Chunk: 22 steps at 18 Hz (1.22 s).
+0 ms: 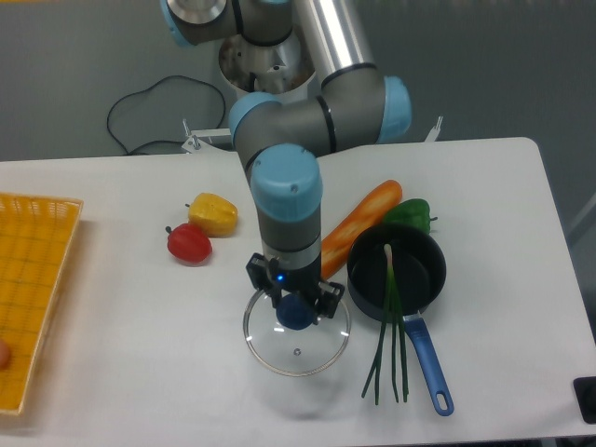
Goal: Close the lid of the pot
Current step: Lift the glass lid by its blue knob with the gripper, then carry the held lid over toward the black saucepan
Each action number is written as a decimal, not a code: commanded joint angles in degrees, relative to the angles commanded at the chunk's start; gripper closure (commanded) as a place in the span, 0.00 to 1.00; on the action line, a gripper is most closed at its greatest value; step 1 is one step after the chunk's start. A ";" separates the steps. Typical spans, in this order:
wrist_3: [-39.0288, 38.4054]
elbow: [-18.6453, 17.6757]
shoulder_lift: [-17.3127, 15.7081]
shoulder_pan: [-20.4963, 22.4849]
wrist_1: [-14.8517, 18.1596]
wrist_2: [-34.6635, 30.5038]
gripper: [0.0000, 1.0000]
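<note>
The lid (296, 349) is a clear glass disc with a metal rim and a blue knob, hanging a little above the table left of the pot. My gripper (295, 312) points straight down and is shut on that knob. The pot (397, 272) is a dark grey saucepan standing open on the table to the right, its blue handle (428, 363) pointing toward the front edge. Green onion stalks (391, 335) lie across the pot's rim and spill out onto the table.
An orange baguette (358, 226) and a green pepper (410, 213) lie just behind the pot. A red pepper (189, 244) and a yellow pepper (213, 213) sit to the left. A yellow basket (28, 279) occupies the far left edge.
</note>
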<state>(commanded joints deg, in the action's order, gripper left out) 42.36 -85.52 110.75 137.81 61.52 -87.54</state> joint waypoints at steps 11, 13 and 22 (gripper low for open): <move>1.13 0.18 -1.06 2.72 -0.62 6.49 0.34; 3.24 -0.26 -1.06 3.17 -0.53 7.38 0.34; 8.60 -1.23 -0.88 5.71 0.00 7.39 0.34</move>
<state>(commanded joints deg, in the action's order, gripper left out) 50.96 -86.74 109.86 143.52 61.52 -80.16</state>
